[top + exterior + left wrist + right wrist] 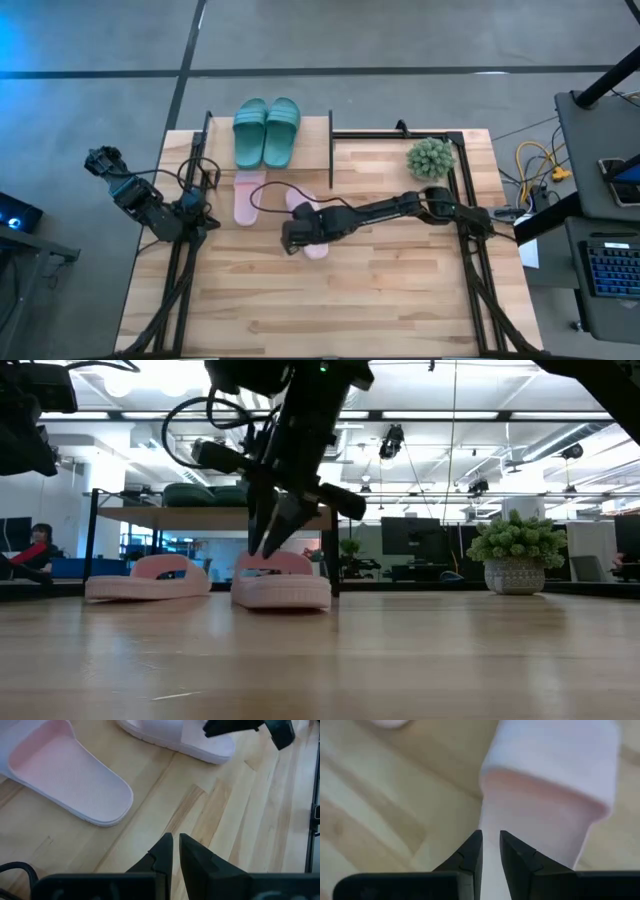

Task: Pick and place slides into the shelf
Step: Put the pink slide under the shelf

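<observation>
The shelf (300,125) stands at the table's (400,300) far edge, the teal pair (266,130) on its top board. Two pink slides lie in front: one (246,196) near the parked left gripper (196,222), fingers nearly together. The right gripper (293,237) hangs over the other (316,246), fingers almost closed, empty. This looks like the approach step; next, it likely must spread them and pinch the strap.
</observation>
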Available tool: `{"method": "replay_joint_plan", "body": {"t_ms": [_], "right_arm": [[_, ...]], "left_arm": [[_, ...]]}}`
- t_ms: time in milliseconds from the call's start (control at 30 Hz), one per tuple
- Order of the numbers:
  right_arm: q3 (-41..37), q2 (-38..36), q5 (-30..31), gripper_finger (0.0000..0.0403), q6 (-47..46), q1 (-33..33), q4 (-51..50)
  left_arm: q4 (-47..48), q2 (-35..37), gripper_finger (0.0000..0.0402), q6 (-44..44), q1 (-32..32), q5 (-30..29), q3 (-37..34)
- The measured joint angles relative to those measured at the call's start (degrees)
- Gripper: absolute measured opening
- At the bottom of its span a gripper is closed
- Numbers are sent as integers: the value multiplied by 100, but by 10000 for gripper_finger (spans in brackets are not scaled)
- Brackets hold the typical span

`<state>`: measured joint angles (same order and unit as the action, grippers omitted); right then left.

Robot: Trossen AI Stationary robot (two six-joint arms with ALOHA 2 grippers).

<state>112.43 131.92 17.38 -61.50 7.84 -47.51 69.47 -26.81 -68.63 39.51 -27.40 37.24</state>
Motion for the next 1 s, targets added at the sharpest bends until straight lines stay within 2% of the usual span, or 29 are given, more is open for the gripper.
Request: {"method": "replay_joint_plan", "body": {"t_ms": [167,400,500,600,733,833,1000], "right_arm": [[273,-27,496,59,-179,113,-292],[173,-39,747,59,-1554,94,-2168],[0,-52,751,59,-1805,73,-2402],[-326,-50,343,59,-1540,-46,-1987],[-748,-46,-145,59,-919,-201,-770],[-934,-46,-229,59,-848,-248,-174],[-973,-46,-73,59,-565,-317,87]], "left_arm": [[0,0,17,-3,0,-4,4],[-28,-9,17,-8,0,-7,24],[-28,-3,17,-8,0,-7,20],[-28,-4,17,-3,0,-5,11],[-26,-4,17,-1,0,-6,8],[-20,-6,17,-1,0,1,11],[-17,-11,17,-3,0,44,20]]}}
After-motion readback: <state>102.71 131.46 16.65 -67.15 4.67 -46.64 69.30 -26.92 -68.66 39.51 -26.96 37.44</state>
